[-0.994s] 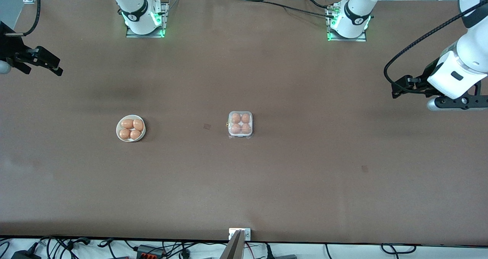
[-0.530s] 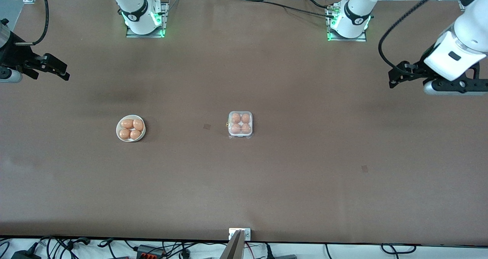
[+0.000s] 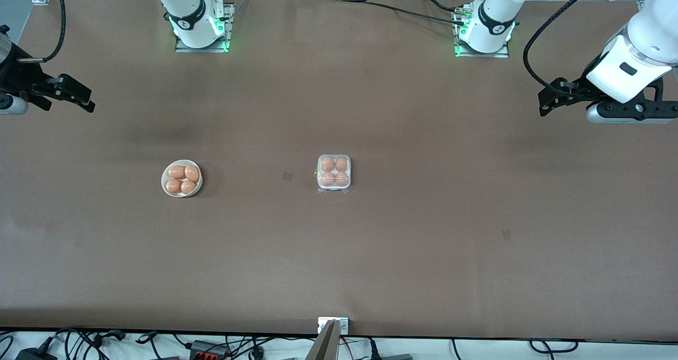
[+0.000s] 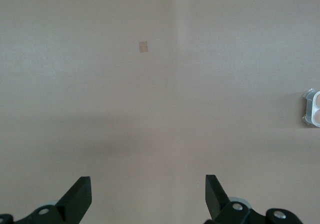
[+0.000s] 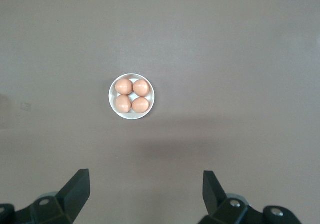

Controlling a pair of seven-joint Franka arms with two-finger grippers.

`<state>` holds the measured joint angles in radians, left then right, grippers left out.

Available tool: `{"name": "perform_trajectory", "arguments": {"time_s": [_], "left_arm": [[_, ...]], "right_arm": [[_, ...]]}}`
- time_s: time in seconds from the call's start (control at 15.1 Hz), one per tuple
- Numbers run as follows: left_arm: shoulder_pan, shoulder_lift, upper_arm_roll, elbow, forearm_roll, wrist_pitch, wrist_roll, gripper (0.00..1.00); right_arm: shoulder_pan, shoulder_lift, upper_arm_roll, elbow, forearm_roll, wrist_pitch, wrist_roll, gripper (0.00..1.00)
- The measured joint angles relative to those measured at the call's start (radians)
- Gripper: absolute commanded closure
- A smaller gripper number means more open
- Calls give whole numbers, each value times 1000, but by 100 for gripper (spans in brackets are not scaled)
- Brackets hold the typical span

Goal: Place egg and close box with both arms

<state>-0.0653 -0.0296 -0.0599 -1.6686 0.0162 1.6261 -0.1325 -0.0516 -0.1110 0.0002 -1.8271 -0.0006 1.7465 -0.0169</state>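
The box (image 3: 333, 173) stands at the table's middle, its clear lid down over four brown eggs (image 3: 328, 164). Its edge shows in the left wrist view (image 4: 313, 109). A round white bowl (image 3: 164, 179) with several brown eggs stands toward the right arm's end; it also shows in the right wrist view (image 5: 111, 96). My left gripper (image 3: 545, 103) hangs open and empty over bare table at the left arm's end (image 4: 148, 194). My right gripper (image 3: 87, 100) hangs open and empty over bare table at the right arm's end, well apart from the bowl (image 5: 146, 191).
Two small tape marks (image 3: 287, 176) (image 3: 507, 234) lie on the brown table. The arm bases (image 3: 201, 26) (image 3: 484, 32) stand along the edge farthest from the front camera. A metal bracket (image 3: 332, 325) sits at the nearest edge.
My left gripper has shifted toward the bases' edge of the table. My right gripper has shifted slightly toward the table's middle. Box, bowl and eggs have not moved.
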Motion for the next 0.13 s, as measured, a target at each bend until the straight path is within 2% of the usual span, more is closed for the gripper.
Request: {"name": "perform_trajectory", "arguments": {"time_s": [0.13], "left_arm": [[0,0,0,0,0,0,0,0]], "right_arm": [[1,0,1,2,0,0,0,0]]}}
